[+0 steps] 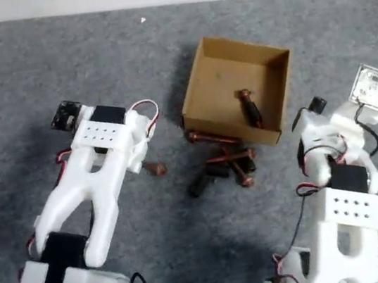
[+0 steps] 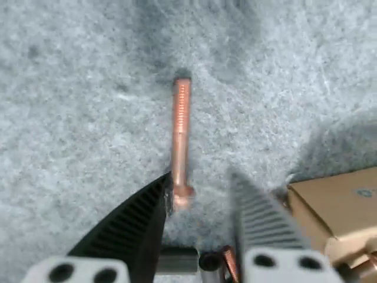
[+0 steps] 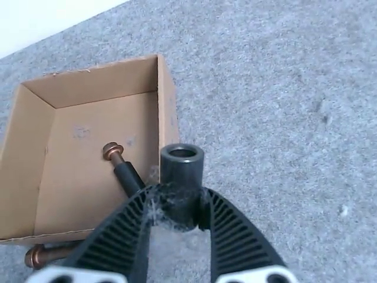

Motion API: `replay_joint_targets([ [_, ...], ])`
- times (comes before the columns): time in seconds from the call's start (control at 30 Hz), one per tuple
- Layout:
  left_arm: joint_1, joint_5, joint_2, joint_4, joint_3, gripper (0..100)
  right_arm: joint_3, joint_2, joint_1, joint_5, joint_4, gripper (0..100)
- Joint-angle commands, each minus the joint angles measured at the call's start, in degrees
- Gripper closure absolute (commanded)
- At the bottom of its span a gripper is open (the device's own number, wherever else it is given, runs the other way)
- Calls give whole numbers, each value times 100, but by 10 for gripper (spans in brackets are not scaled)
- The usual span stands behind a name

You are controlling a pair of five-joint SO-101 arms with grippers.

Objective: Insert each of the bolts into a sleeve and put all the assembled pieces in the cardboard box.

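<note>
A copper bolt (image 2: 180, 132) lies flat on the grey carpet, its head touching the black finger (image 2: 138, 221) of my left gripper (image 2: 200, 186), which stands open just over it. From above, this bolt (image 1: 154, 168) pokes out beside the left arm's head. My right gripper (image 3: 177, 197) is shut on a black sleeve (image 3: 181, 171), held upright with its bore showing, just outside the cardboard box (image 3: 165, 100). One assembled bolt-and-sleeve (image 1: 249, 107) lies inside the box (image 1: 196, 83). A pile of loose bolts and sleeves (image 1: 223, 166) rests in front of the box.
The box's corner (image 2: 336, 209) sits close to my left gripper. One bolt (image 3: 41, 254) lies against the box's outer wall. Open carpet stretches behind the box and to the far left. A white wall edges the back of the table.
</note>
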State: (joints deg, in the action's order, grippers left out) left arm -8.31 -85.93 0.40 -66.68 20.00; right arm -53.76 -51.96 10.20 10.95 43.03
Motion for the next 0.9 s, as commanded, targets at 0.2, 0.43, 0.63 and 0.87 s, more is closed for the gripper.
replay_joint_targets([
  [0.2, 48, 97, -295, -343, -66, 704, 40, -145, -48, 18, -189, 991],
  [0.43, 92, 2110, -374, -1178, -532, 704, 40, -145, -75, -105, -198, 991],
  [0.63, 92, 3640, -321, -1820, -919, 705, 40, -145, -75, -114, -198, 991],
  [0.87, 75, 6233, -321, -1873, -936, 706, 31, -136, -84, -114, -198, 991],
])
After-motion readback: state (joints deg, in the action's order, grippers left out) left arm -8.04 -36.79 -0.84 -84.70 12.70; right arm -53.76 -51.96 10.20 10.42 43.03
